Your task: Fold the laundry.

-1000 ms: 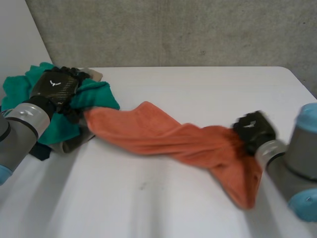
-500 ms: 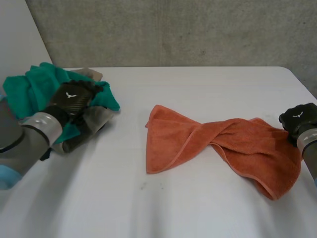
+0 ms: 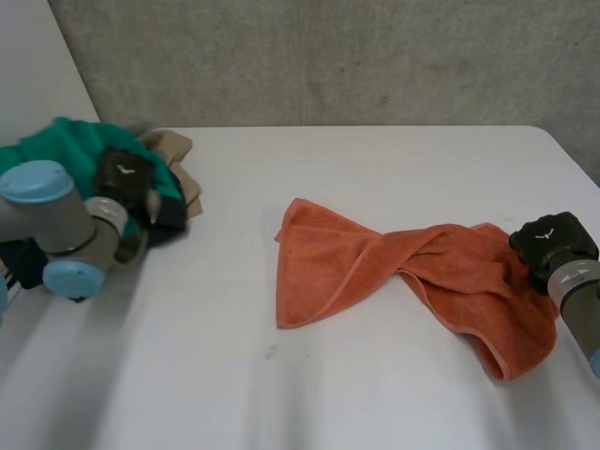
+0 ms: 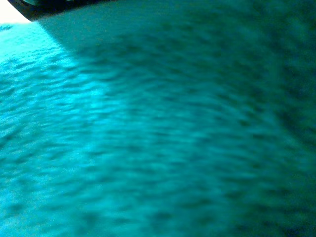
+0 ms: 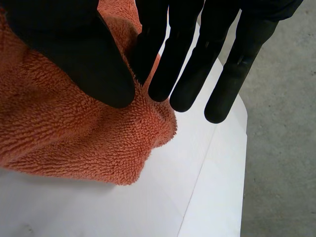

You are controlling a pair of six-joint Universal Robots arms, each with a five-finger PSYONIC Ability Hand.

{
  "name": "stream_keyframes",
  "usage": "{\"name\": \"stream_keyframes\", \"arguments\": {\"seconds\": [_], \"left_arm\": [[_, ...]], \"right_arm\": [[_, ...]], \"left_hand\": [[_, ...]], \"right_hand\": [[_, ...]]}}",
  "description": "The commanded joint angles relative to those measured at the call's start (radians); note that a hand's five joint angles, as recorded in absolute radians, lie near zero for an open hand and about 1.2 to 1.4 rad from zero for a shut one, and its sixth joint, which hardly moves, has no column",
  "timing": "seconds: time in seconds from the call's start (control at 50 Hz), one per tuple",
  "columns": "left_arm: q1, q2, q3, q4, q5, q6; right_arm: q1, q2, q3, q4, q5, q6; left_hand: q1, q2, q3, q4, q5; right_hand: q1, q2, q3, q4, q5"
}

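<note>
Orange towel (image 3: 375,272) lies twisted, right of centre on white table (image 3: 328,394). Soft terry, probably light and limp; best taken at hem corners. Right hand (image 3: 553,242) sits on its right end, thumb and nearest finger pinching a fold, the rest straight. Left hand (image 3: 127,178) lies on green laundry pile (image 3: 56,141); cannot tell its hold.

The orange towel (image 3: 412,272) was thick terry cloth, with a rough, loopy pile. The teal cloth (image 4: 158,123) looked soft and finely ribbed. The right hand (image 5: 74,49) was matt black, and the table (image 3: 281,394) was smooth, without gloss.
</note>
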Motion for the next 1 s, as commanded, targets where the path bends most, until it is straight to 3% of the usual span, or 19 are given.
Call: {"name": "stream_keyframes", "arguments": {"seconds": [0.02,0.08,0.16,0.18,0.32,0.4,0.48,0.58,0.66,0.74,0.8,0.88,1.0], "left_arm": [[0.06,-0.014,0.015,0.056,-0.052,0.1],[0.046,-0.006,-0.016,0.058,-0.055,0.126],[0.0,0.041,-0.064,0.058,-0.06,0.117],[-0.02,0.076,-0.089,0.056,-0.06,0.111],[-0.085,0.231,-0.221,0.046,-0.062,0.071],[-0.155,0.354,-0.32,0.03,-0.058,-0.007],[-0.23,0.48,-0.421,-0.031,-0.058,-0.131],[-0.383,0.587,-0.511,-0.175,-0.058,-0.395],[-0.492,0.568,-0.513,-0.247,-0.063,-0.577],[-0.565,0.445,-0.475,-0.267,-0.069,-0.676],[-0.601,0.364,-0.418,-0.27,-0.08,-0.705],[-0.641,0.256,-0.305,-0.28,-0.172,-0.753],[-0.669,0.195,-0.24,-0.28,-0.22,-0.808]], "right_arm": [[0.027,0.001,-0.002,0.0,0.001,0.0],[0.036,0.001,-0.002,-0.002,0.001,0.0],[0.039,0.001,0.0,-0.005,0.001,0.003],[0.039,0.001,0.0,-0.005,0.001,0.006],[0.039,-0.025,0.006,-0.002,-0.002,0.006],[0.038,-0.057,0.016,-0.002,-0.004,0.006],[0.039,-0.075,0.023,-0.002,-0.004,0.006],[0.044,-0.082,0.029,-0.002,-0.005,0.006],[0.055,-0.08,0.033,-0.002,-0.005,0.006],[0.059,-0.08,0.038,-0.002,-0.005,0.006],[0.061,-0.08,0.044,-0.002,-0.005,0.006],[0.061,-0.079,0.049,-0.003,-0.005,0.006],[0.061,-0.079,0.055,-0.003,-0.016,0.006]], "left_hand": [[0.133,0.126,0.138,0.129,0.156],[0.065,0.059,0.071,0.062,0.088],[-0.377,-0.383,-0.372,-0.38,-0.354],[-0.64,-0.647,-0.635,-0.644,-0.617],[-0.64,-0.646,-0.634,-0.643,-0.616],[-0.631,-0.637,-0.626,-0.634,-0.608],[-0.596,-0.602,-0.59,-0.599,-0.573],[-0.528,-0.535,-0.523,-0.532,-0.505],[-0.51,-0.517,-0.505,-0.514,-0.487],[-0.466,-0.473,-0.461,-0.47,-0.443],[-0.437,-0.444,-0.432,-0.44,-0.414],[-0.369,-0.376,-0.364,-0.373,-0.346],[-0.317,-0.323,-0.311,-0.32,-0.294]], "right_hand": [[0.288,0.224,0.208,0.2,0.236],[0.288,0.224,0.208,0.2,0.236],[0.288,0.224,0.208,0.2,0.236],[0.288,0.224,0.208,0.2,0.236],[0.288,0.224,0.208,0.2,0.236],[0.288,0.224,0.208,0.2,0.236],[0.288,0.224,0.208,0.2,0.236],[0.288,0.224,0.208,0.2,0.236],[0.288,0.224,0.208,0.2,0.236],[0.288,0.224,0.208,0.2,0.236],[0.288,0.224,0.208,0.2,0.236],[0.288,0.224,0.208,0.2,0.236],[0.288,0.224,0.208,0.2,0.236]]}}
